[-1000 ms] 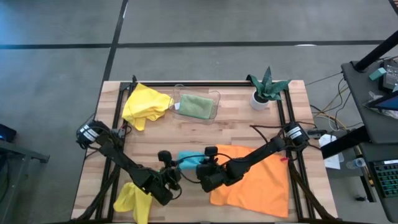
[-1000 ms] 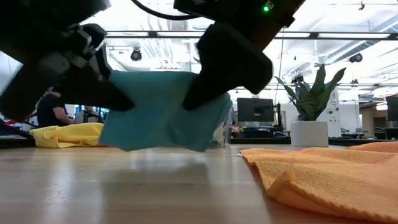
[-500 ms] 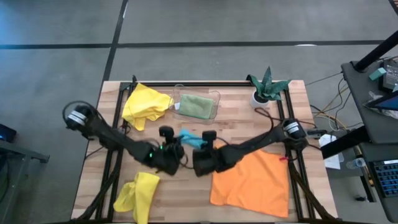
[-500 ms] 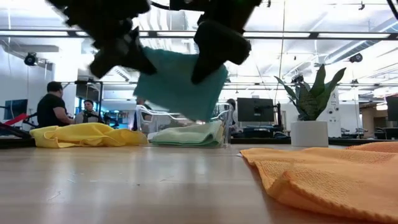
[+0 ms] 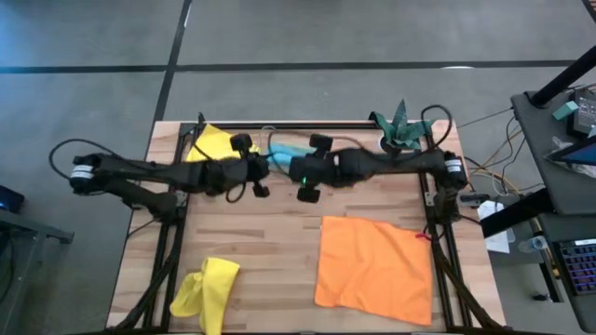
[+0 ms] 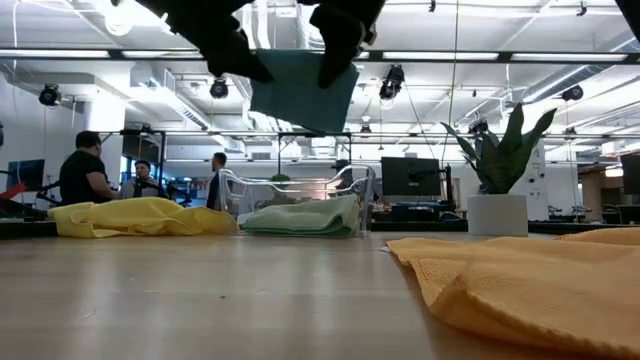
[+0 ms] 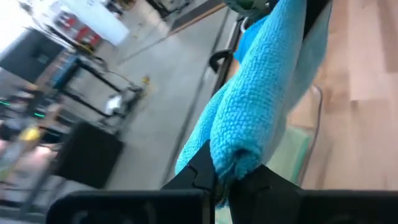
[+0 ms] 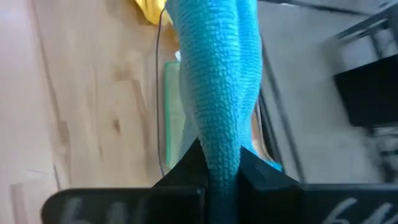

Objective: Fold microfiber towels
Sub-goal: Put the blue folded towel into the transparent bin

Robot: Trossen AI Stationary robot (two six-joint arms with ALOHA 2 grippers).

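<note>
You are looking down on a wooden table [image 5: 279, 233] with both arms reaching across its far half. The largest cloth, an orange towel [image 5: 374, 261], lies flat on the near right. A yellow towel [image 5: 207, 290] is bunched at the near left corner, and a second yellow one [image 5: 212, 144] sits crumpled at the far left. A plant [image 5: 399, 130] stands at the far right.

In the low view, a clear tray [image 6: 300, 205] rests at the far edge with a folded green towel [image 6: 298, 216] lying in it.

The blue towel [image 6: 300, 90] hangs in the air, well above the tray, held up by both grippers at once. Your left gripper [image 5: 264, 165] is clamped tight on one top corner; your right gripper [image 5: 294, 166] is clamped tight on the other. Each wrist view shows the blue cloth pinched between that arm's own two fingers.

The towel's top edge runs left to right between the grippers, and the cloth drapes down from it. The tray seems to lie almost directly beneath, perhaps slightly beyond. Both arms are equally near it. Judging from this, the next move is a straight lowering onto the green towel, both grippers together and level.
</note>
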